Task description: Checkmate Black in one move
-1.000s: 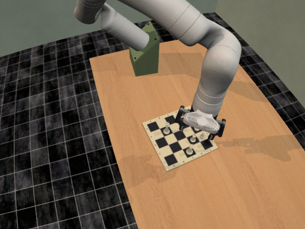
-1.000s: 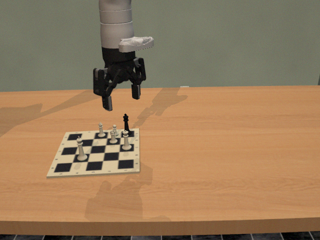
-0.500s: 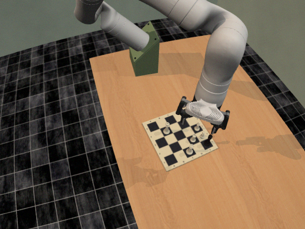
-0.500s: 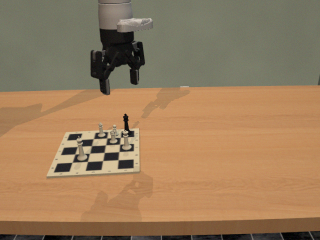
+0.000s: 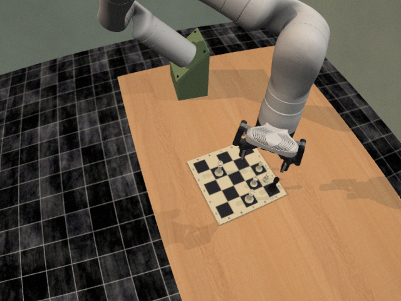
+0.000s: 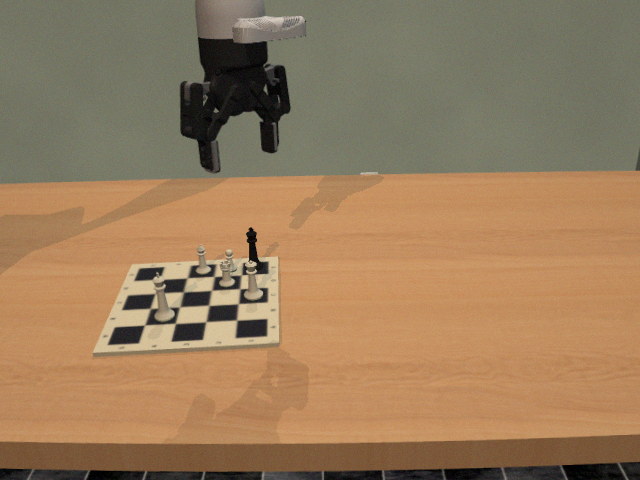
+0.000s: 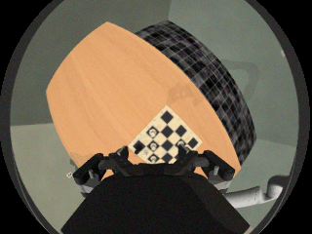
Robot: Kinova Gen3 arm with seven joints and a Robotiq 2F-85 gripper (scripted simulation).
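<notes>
A small chessboard [image 5: 224, 209] [image 6: 251, 328] [image 7: 166, 133] lies on the wooden table. The black king [image 5: 275, 184] [image 6: 252, 246] stands on a corner square. A tall white piece [image 5: 250, 195] [image 6: 252, 281] stands two squares from it along the same edge. Three smaller white pieces [image 5: 254, 182] [image 6: 225, 273] cluster close beside the king. Another tall white piece [image 5: 218, 168] [image 6: 161, 298] stands alone on the far side of the board. All pieces are upright. My gripper [image 5: 262, 162] [image 6: 238, 155] [image 7: 153, 151] is open and empty, high above the board's back part.
The arm's green pedestal [image 5: 191, 81] stands at the far end of the table [image 5: 259, 253] [image 6: 439, 310]. The table's edges drop to a dark tiled floor [image 5: 64, 162].
</notes>
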